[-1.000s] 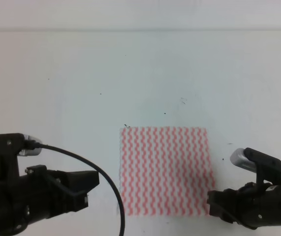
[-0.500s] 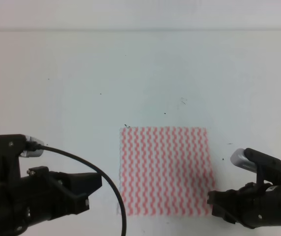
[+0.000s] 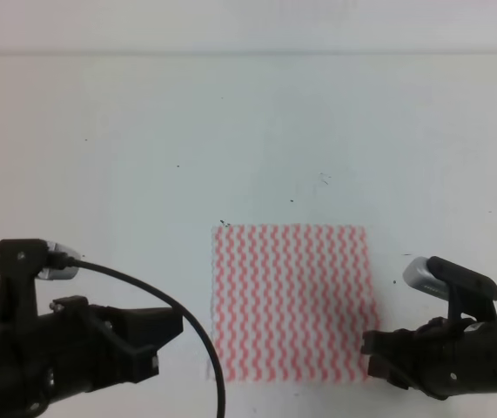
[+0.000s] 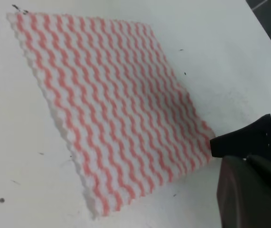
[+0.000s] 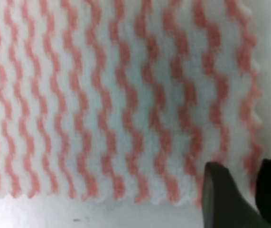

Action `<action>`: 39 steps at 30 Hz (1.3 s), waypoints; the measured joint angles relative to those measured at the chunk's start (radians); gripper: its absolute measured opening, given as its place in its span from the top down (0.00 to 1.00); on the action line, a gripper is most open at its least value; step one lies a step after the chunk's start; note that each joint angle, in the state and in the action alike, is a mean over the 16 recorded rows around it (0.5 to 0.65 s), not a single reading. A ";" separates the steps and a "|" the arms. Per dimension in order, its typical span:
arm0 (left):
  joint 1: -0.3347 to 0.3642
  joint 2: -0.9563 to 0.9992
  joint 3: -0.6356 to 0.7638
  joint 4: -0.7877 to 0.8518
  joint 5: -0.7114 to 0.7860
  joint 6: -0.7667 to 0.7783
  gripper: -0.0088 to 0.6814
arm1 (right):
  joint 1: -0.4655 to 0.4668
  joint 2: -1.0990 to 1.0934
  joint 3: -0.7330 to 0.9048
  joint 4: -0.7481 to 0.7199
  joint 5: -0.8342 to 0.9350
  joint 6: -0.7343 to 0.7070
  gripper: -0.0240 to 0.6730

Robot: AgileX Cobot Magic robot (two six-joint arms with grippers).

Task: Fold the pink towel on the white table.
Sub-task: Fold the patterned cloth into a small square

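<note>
Right claw (image 3: pixel 372 355) has edged onto the squarish, table-aligned pink towel's (image 3: pixel 292 300) near-right corner.

Item count: one pink towel (image 3: pixel 292 303), lying flat toward the near edge of one white table (image 3: pixel 144 139). Two grippers are present: one left gripper (image 3: pixel 157 335) near the table's near-left corner and one right gripper (image 3: pixel 377 353) at the towel's near-right corner. Several small dark specks mark the table surface.
</note>
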 joint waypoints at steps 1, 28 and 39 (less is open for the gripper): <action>0.000 0.000 0.000 0.000 0.000 0.000 1.00 | 0.000 0.000 -0.002 -0.001 0.000 0.000 0.73; 0.000 -0.001 0.000 0.005 0.002 0.005 1.00 | -0.001 0.083 -0.043 -0.029 0.046 0.000 0.70; 0.000 -0.002 0.000 0.005 0.001 0.008 1.00 | -0.001 0.082 -0.040 -0.071 0.097 0.002 0.76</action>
